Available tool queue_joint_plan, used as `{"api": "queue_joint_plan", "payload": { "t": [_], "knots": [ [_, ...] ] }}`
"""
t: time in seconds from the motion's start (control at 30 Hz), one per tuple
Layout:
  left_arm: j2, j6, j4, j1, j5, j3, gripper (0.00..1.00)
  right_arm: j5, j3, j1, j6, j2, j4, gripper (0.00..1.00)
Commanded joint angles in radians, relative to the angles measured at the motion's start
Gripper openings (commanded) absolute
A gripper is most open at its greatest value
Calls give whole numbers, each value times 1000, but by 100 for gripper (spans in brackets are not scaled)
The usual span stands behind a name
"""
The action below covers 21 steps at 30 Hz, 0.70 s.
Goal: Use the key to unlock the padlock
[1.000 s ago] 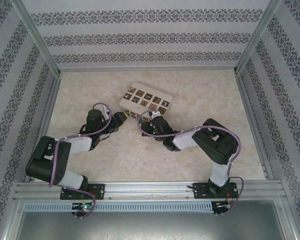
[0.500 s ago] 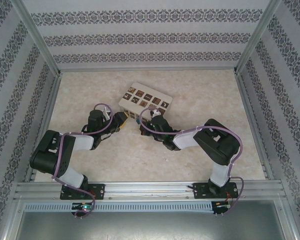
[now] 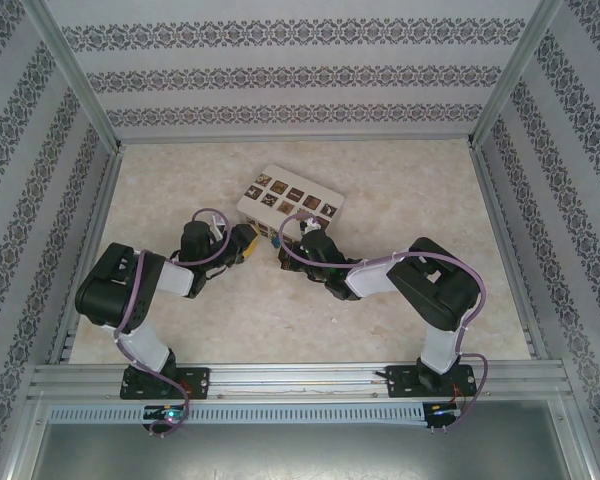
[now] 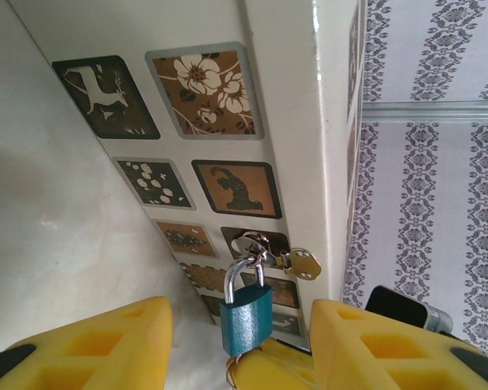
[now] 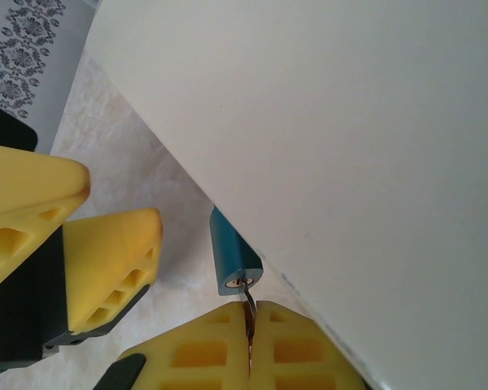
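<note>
The small blue padlock [image 4: 246, 318] hangs by its silver shackle [image 4: 237, 275] from a metal hasp [image 4: 260, 245] on the side of the white box [image 4: 297, 122]. My left gripper [image 4: 237, 315] is open, one yellow finger on each side of the padlock with gaps to both. In the right wrist view the padlock [image 5: 230, 253] shows its underside, and the thin key [image 5: 248, 302] enters its keyhole. My right gripper [image 5: 250, 309] is shut on the key. From above, the two grippers [image 3: 250, 243] [image 3: 286, 246] meet at the box's near side.
The white box [image 3: 292, 203] with brown patterned squares lies at the middle of the pale table [image 3: 430, 190]. Patterned walls and metal rails enclose the table. The left gripper's yellow fingers [image 5: 106, 260] stand close to the left of the padlock.
The left arm has swung up and forward, and its gripper has moved right, closer around the padlock. The right gripper has kept its hold on the key and barely moved.
</note>
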Motion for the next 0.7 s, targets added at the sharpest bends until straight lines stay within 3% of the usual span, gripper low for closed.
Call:
{"api": "queue_joint_plan", "payload": {
  "t": [0.0,0.67],
  "knots": [
    [43,-44,123,-12,28,32,47,-10,34,4,14,-32,32,0],
    [224,-166,273,-70,32,91,42,-23,67,-9,30,-9,24,0]
  ]
}}
